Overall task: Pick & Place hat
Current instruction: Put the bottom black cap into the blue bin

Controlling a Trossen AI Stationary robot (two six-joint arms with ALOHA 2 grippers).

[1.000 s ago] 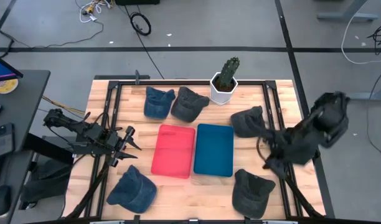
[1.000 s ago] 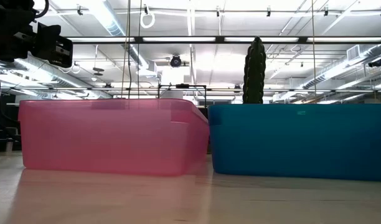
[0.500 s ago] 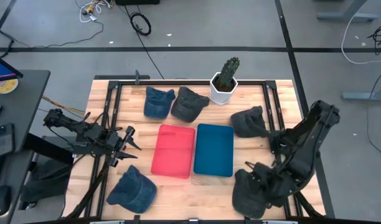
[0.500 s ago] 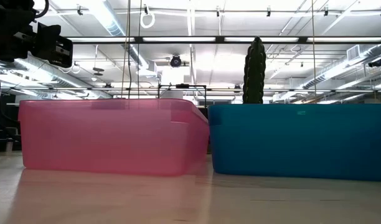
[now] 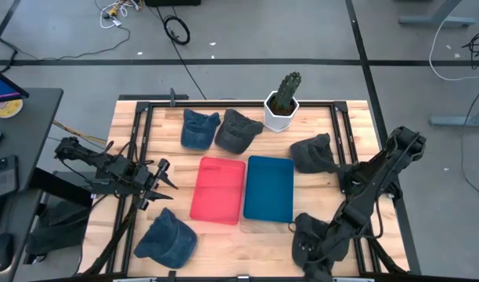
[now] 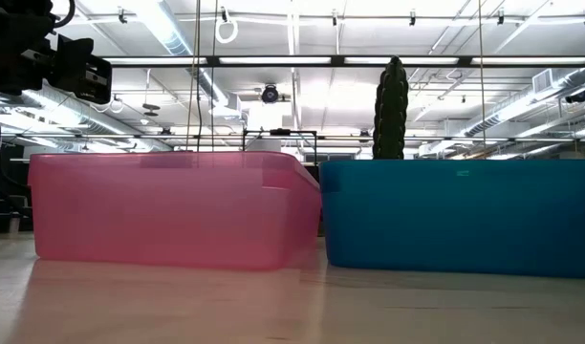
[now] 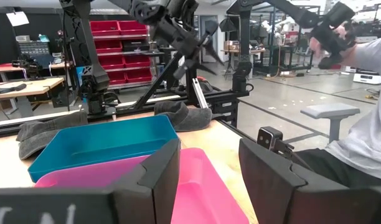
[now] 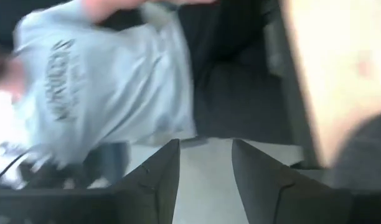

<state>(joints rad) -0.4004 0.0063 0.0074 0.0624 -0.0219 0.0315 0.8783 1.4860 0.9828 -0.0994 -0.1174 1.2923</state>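
Now the right end effector (image 5: 311,249), fingers parted and empty, hangs over the near-right dark hat (image 5: 316,233).

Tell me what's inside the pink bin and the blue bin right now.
From above, the pink bin and the blue bin both show bare floors, with no hat in either. The low view sees only their outer walls.

I see the wooden desk (image 5: 318,204) carrying a pink bin (image 5: 218,189) and a teal bin (image 5: 269,189) side by side at its middle; two hats, one blue (image 5: 199,129) and one dark grey (image 5: 238,131), lie touching along the far edge beside a potted cactus (image 5: 283,100); another grey hat (image 5: 311,153) sits right of the teal bin; a blue hat (image 5: 167,240) lies near the front left; a grey hat (image 5: 306,235) lies front right.
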